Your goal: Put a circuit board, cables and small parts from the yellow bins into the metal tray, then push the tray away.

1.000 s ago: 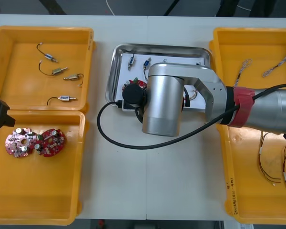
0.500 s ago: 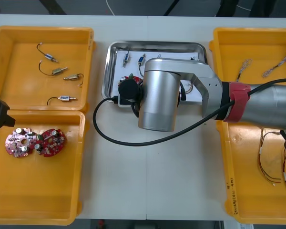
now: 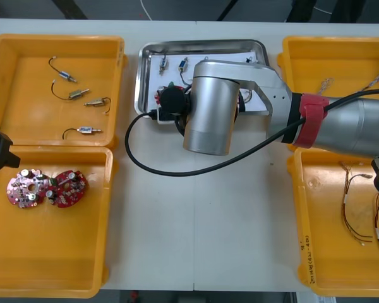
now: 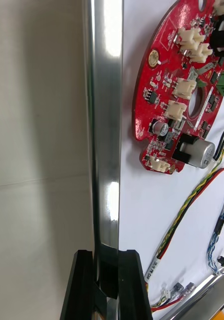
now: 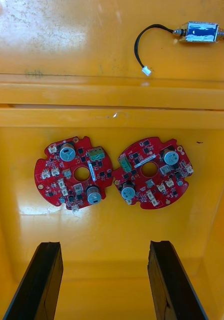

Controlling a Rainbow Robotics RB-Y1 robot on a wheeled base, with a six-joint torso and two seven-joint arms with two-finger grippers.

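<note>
Clearly, the right pincer (image 4: 105, 256) is clenched on the rim of the metal tray (image 4: 102, 125). Its two black fingers (image 4: 84, 285) stand one on each side of the shiny rim, and the rim passes between them. Just inside the rim, on the white floor of the tray, lies a round red circuit board (image 4: 179, 95), cut off at the edge. Next to the board runs a red and yellow cable (image 4: 192, 205), and beyond it a twisted blue and white cable (image 4: 219, 235), seen only in part.

From above, the right arm (image 3: 208, 113) hides the pincer and most of what lies in the tray, so I cannot tell which side of the rim is held. Two small metal parts (image 3: 184, 64) show near the tray's far rim. The tray stands toward the far edge of the counter (image 3: 196, 221), between the bins.

The left pincer (image 5: 105, 245) is released, with its fingers wide apart, above a yellow bin (image 5: 112, 225) on the left. Two circuit boards (image 5: 74, 171) lie there side by side; whether they touch is hard to make out. In the neighbouring bin lies a small metal part (image 5: 201, 31) with a black wire.
</note>
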